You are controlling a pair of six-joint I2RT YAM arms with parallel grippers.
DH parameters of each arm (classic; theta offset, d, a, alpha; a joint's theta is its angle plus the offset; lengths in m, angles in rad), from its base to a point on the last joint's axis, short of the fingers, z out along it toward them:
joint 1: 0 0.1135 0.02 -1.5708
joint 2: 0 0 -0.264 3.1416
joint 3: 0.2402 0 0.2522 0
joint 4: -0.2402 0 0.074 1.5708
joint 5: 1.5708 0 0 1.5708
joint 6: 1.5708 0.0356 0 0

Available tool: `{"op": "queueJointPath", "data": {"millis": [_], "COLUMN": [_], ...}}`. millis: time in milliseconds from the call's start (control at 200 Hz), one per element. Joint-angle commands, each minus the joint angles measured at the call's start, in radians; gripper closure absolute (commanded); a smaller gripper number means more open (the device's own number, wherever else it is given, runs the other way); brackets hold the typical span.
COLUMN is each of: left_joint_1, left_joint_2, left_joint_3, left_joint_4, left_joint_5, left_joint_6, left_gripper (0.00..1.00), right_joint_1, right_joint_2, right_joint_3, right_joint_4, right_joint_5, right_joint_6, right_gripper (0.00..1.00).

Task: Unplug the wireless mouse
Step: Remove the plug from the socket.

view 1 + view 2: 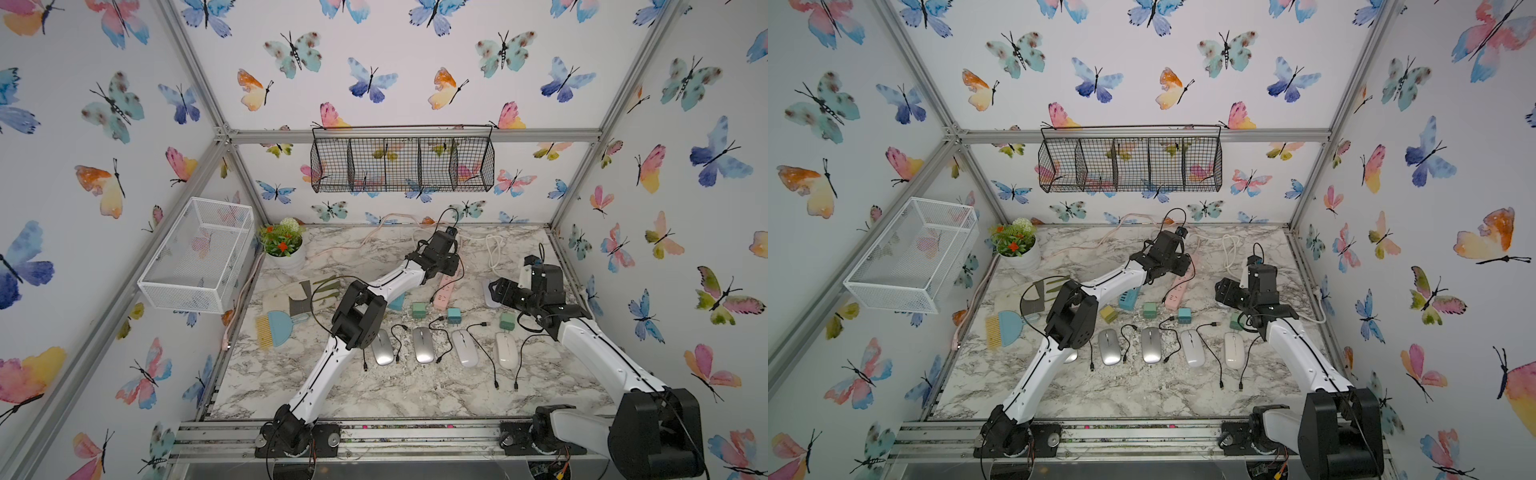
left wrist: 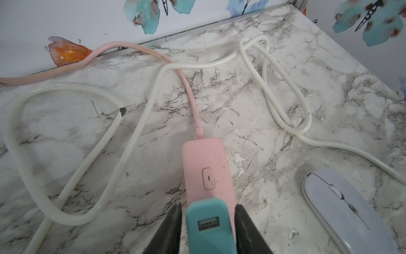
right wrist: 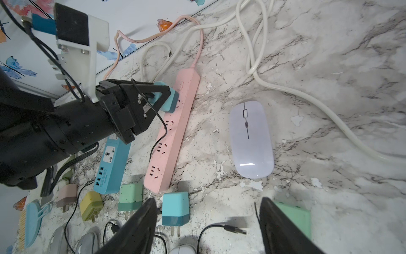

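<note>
In a top view: black wire basket (image 1: 402, 164) hangs above the tabletop (image 1: 374, 395) back edge, white mesh basket (image 1: 199, 253) above its left edge; wireless mouse (image 1: 489, 298) near the right edge. Left wrist: left gripper (image 2: 208, 205) flanks teal charger (image 2: 208, 226) seated in pink power strip (image 2: 206, 160), clamping not discernible. Right wrist: right gripper (image 3: 207, 200) jaws apart, mouse just ahead

Beside the pink power strip (image 2: 206, 162), the frame edge cuts off your lavender mouse (image 2: 342, 211). Whether the left gripper (image 2: 208, 205) touches the strip's teal charger (image 2: 208, 242) is unclear.
</note>
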Motion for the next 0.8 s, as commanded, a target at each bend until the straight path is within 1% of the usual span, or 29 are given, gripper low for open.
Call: {"op": "queueJointPath", "data": {"millis": [0, 50, 220, 300, 405, 536, 631, 706, 796], "left_joint_1": [-0.002, -0.003, 0.002, 0.02, 0.057, 0.107, 0.141, 0.162, 0.18], "left_joint_2": [0.019, 0.014, -0.007, -0.032, -0.05, -0.046, -0.048, -0.05, -0.05], "left_joint_3": [0.0, -0.011, -0.038, -0.066, -0.083, -0.096, -0.132, -0.166, -0.2], "left_joint_4": [-0.013, -0.008, -0.005, 0.021, 0.053, 0.091, 0.135, 0.167, 0.187], "left_joint_5": [0.009, 0.012, 0.042, 0.105, 0.232, 0.371, 0.443, 0.474, 0.476], "left_joint_6": [0.005, 0.005, -0.019, -0.065, -0.146, -0.252, -0.323, -0.357, -0.378], "left_gripper": [0.66, 0.69, 0.84, 0.9, 0.96, 0.99, 1.0, 1.0, 1.0], "right_joint_1": [0.003, 0.003, 0.003, 0.004, 0.013, 0.052, 0.089, 0.111, 0.124], "right_joint_2": [0.015, 0.019, 0.036, 0.074, 0.156, 0.29, 0.388, 0.466, 0.548], "right_joint_3": [-0.011, -0.011, -0.019, -0.021, -0.017, 0.023, 0.064, 0.102, 0.143], "right_joint_4": [0.021, 0.025, 0.061, 0.111, 0.205, 0.304, 0.377, 0.427, 0.489], "right_joint_5": [-0.02, -0.023, -0.049, -0.091, -0.152, -0.196, -0.212, -0.224, -0.224], "right_joint_6": [0.013, 0.016, 0.04, 0.068, 0.12, 0.171, 0.201, 0.229, 0.273], "right_gripper": [0.25, 0.25, 0.27, 0.28, 0.31, 0.33, 0.34, 0.33, 0.34]}}
